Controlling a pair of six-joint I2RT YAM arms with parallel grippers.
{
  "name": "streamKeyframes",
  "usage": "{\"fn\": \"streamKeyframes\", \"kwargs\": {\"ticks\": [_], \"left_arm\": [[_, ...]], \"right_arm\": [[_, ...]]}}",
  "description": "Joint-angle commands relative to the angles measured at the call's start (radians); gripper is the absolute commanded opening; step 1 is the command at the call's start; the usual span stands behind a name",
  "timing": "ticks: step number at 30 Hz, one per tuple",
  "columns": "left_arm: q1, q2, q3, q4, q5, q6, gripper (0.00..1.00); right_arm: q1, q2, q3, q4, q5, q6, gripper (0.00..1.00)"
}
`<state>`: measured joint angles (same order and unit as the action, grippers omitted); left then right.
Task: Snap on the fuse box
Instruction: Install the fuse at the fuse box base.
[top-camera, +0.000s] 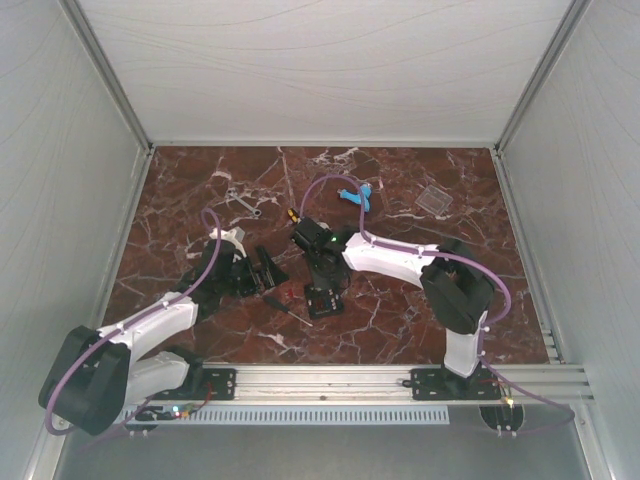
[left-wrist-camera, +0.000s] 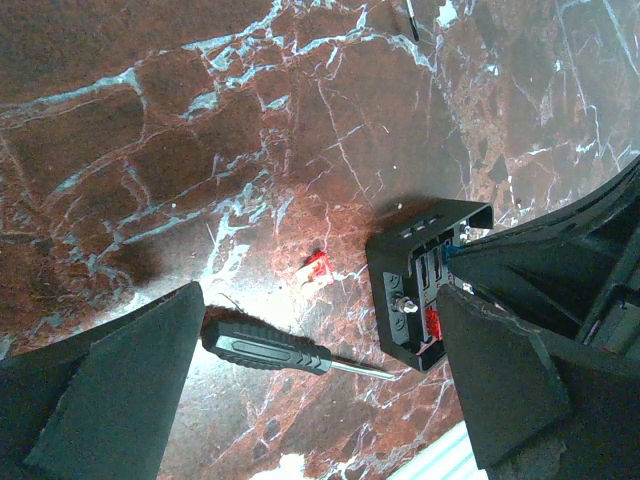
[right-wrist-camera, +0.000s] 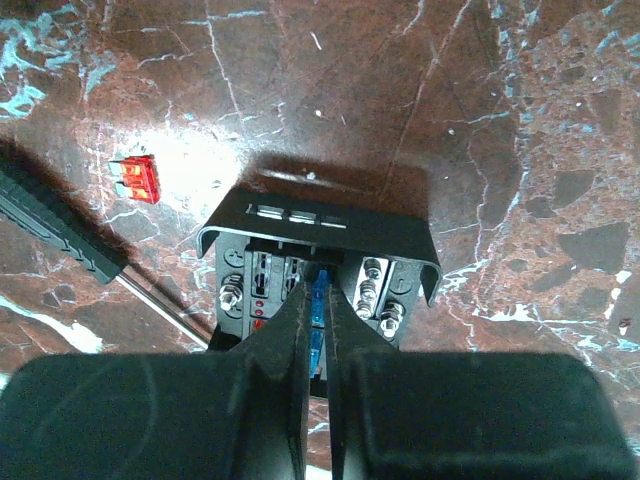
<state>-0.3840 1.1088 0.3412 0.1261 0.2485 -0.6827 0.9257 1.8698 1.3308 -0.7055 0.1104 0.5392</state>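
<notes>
The right gripper, pinched on a blue fuse, hangs over the open fuse box mid-table; left gripper gapes idle. The clear cover lies well apart, unsnapped, and 1 red fuse loose

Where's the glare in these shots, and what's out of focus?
Right wrist view: glare on the red marble tabletop beside the red plastic fuse; the right end effector, shut on a blue fuse, is dark and soft. Left wrist view: glare left of the square black plastic fuse box; the open left end effector has dark, underlit fingers. Top external view: evenly lit.
</notes>
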Motion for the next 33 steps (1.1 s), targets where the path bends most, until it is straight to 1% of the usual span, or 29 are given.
{"fn": "streamKeyframes", "kwargs": {"ticks": [1,5,10,13,22,26,29,33], "left_arm": [[0.005,0.004,0.009,0.042,0.016,0.02,1.0],[0.005,-0.003,0.007,0.039,0.015,0.02,1.0],[0.005,-0.004,0.007,0.039,0.014,0.019,1.0],[0.005,-0.004,0.007,0.04,0.014,0.019,1.0],[0.005,-0.008,0.003,0.043,0.021,0.02,1.0],[0.005,-0.007,0.0,0.053,0.044,0.015,0.99],[0.005,-0.006,-0.005,0.071,0.066,0.008,0.99],[0.005,-0.007,-0.005,0.074,0.077,0.008,0.98]], "right_arm": [[-0.024,-0.012,-0.067,0.012,-0.01,0.037,0.0],[-0.05,-0.027,-0.113,0.041,-0.042,0.054,0.0],[-0.066,-0.025,-0.143,0.057,-0.041,0.071,0.0],[-0.067,-0.013,-0.145,0.045,0.006,0.072,0.0],[-0.042,0.046,-0.126,0.023,0.058,0.07,0.0],[-0.017,-0.016,-0.137,0.076,0.061,0.062,0.0],[0.004,-0.078,-0.126,0.103,0.053,0.049,0.09],[0.018,-0.113,-0.096,0.094,0.066,0.037,0.15]]}}
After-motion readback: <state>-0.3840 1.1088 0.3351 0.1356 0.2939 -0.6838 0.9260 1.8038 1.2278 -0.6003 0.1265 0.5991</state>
